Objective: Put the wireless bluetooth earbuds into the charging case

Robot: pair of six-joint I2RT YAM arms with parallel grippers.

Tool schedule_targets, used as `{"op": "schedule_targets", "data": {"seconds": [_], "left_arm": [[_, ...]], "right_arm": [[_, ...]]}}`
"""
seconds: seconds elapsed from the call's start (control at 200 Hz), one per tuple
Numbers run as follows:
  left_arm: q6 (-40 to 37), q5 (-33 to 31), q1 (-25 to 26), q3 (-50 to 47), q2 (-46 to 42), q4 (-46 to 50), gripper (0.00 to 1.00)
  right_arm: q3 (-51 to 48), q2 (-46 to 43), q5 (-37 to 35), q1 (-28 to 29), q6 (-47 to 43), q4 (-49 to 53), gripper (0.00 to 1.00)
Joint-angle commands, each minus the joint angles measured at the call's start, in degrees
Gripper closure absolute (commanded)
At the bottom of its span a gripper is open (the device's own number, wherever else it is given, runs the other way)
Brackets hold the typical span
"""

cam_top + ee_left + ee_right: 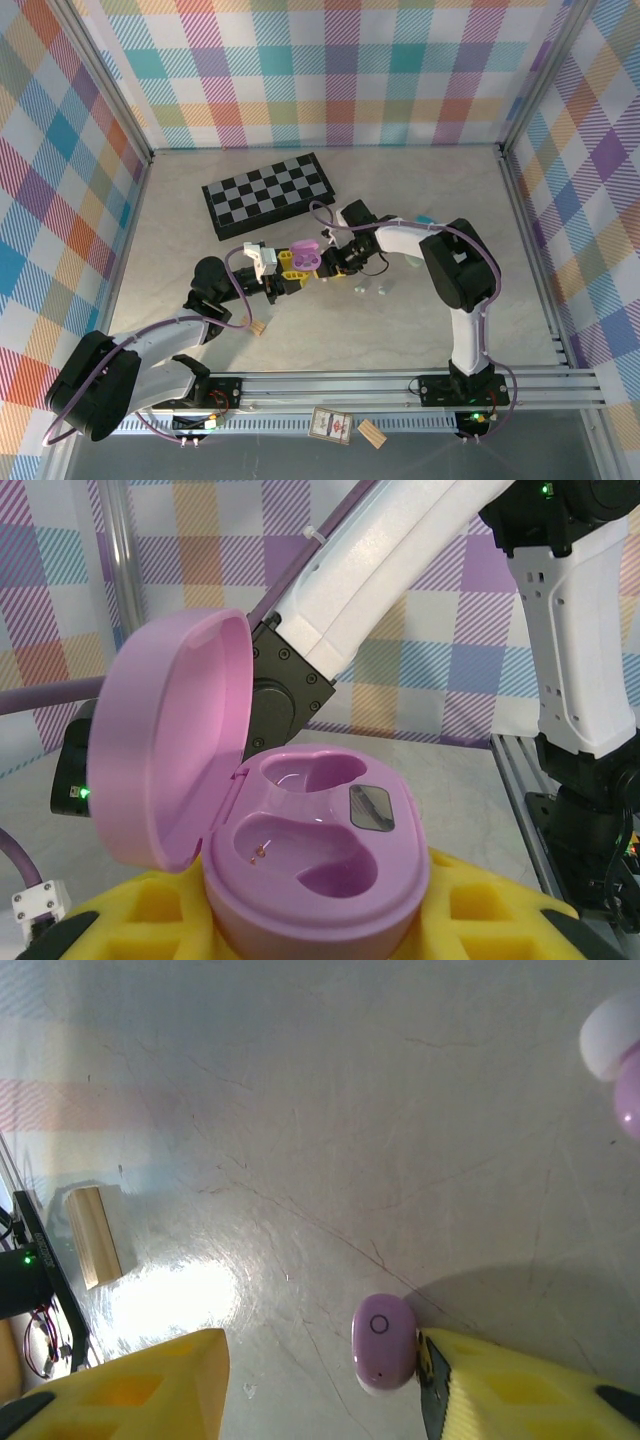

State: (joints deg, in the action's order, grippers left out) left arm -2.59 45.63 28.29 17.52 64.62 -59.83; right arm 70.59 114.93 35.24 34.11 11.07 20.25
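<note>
The purple charging case (320, 850) stands open, lid (170, 740) swung up to the left and both wells empty. My left gripper (320, 925) is shut on its base with yellow fingers (500, 910); from above the case (305, 254) sits at table centre. A purple earbud (383, 1342) lies flat on the table, touching the right finger (520, 1390) of my right gripper (320, 1350). That gripper is open, with a gap between the bud and its left finger (140, 1390). Another earbud (612, 1055), pale and purple, lies farther off. My right gripper (335, 262) hangs just right of the case.
A folded chessboard (268, 195) lies behind the grippers. A tan wooden block (260, 326) rests by the left arm, also seen as a wooden block (95, 1235) from the right wrist. Two small pale pieces (372, 289) lie right of the grippers. Metal rails (400, 385) border the near edge.
</note>
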Motion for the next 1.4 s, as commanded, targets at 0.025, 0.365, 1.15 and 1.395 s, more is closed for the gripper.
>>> {"op": "schedule_targets", "data": {"seconds": [0.025,0.365,1.15,1.395], "left_arm": [[-1.03,1.62,-0.58,1.03,-1.09,-0.68,0.71],[-0.93,1.71,-0.52,1.13,-1.25,-0.26,0.70],[-2.87,0.88,-0.52,1.27,-2.98,3.33,0.71],[-3.52,0.49,-0.43,1.20,-2.17,3.80,0.70]], "right_arm": [[0.89,2.42,-0.65,0.52,-0.33,2.59,0.51],[3.61,5.18,-6.95,1.19,2.33,5.28,0.57],[-6.51,-9.12,-22.41,1.67,18.69,-0.67,0.75],[-11.61,-16.75,-35.65,1.73,32.85,0.39,0.75]]}}
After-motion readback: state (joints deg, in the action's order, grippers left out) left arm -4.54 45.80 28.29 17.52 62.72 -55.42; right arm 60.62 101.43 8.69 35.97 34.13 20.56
